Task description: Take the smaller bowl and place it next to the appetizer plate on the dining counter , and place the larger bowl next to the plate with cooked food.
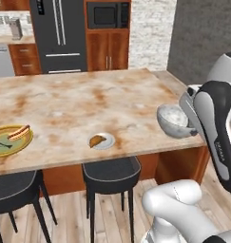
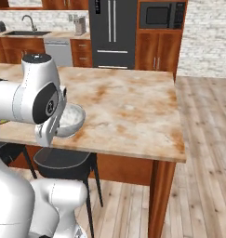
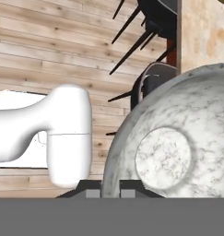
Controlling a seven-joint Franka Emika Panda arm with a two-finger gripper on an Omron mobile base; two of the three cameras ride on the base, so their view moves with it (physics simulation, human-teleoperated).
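Roughly a quarter of the way in, by the look of it. Smaller bowl [image 1: 174, 121] already picked up and hanging over the near right edge of the dining counter [image 1: 88, 99], well apart from the appetizer plate [image 1: 101, 141] with its little folded pastry. Not set down yet. Plate with cooked food [image 1: 10, 140] sitting way off at the left end, no big bowl beside it, so the whole second half probably still to do.

Gripper [image 3: 110, 190] clamped tight on the smaller bowl's rim, one fingertip [image 3: 92, 191] on each side of the wall. From the hand view, bowl roughly upright, reaching off to the right of the fingers with its open top facing the camera. Still needs carrying left along the counter toward the appetizer plate before letting go.
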